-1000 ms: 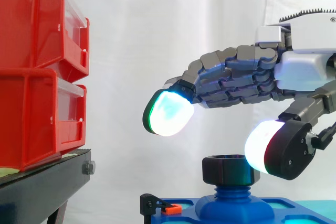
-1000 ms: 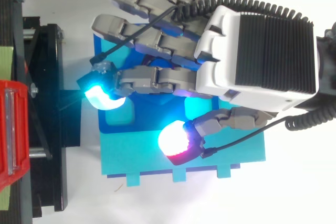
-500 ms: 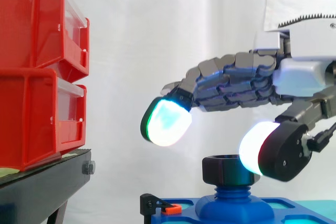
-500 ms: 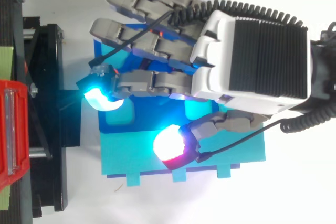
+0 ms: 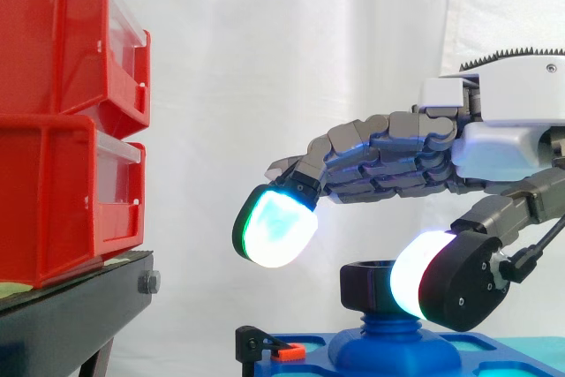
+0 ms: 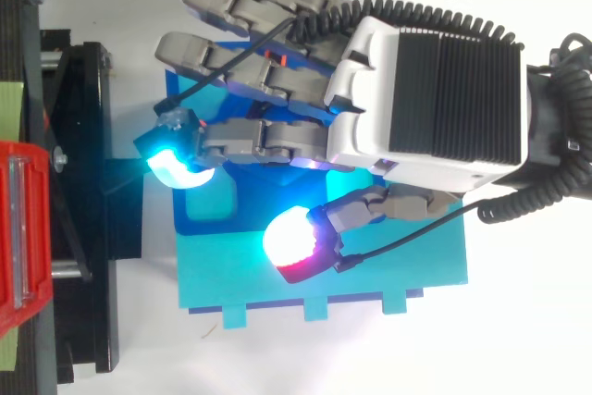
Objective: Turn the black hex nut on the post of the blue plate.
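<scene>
1. Hovering above the blue plate, the hand comes in from the right edge of the side view, with its back upward and its fingers reaching left toward the bins.
2. Its fingers are long and only gently bowed, lying side by side. The thumb hangs below them with a wide gap between, so the hand is spread open and has hold of nothing.
3. The foremost fingertip glows white with a green rim. It hangs in the air up and to the left of the black hex nut, clear of it.
4. The thumb pad glows white in the side view and sits level with the nut, covering its right side. Whether the pad touches the nut or merely stands in front of it cannot be told.
5. The nut sits at the top of the blue threaded post, which rises from a rounded blue base on the plate.
6. Seen from above, the body of the hand lies over the right part of the plate and reaches past its right edge. The thumb pad, white and red there, is over the plate's pale turquoise part, and the cyan fingertip is at the plate's left edge, beside the black stand.
7. A small black-and-orange clip stands at the plate's left edge in the side view.
8. Two red bins are stacked on the stand at the left, well apart from the hand, with the white curtain behind everything.
</scene>
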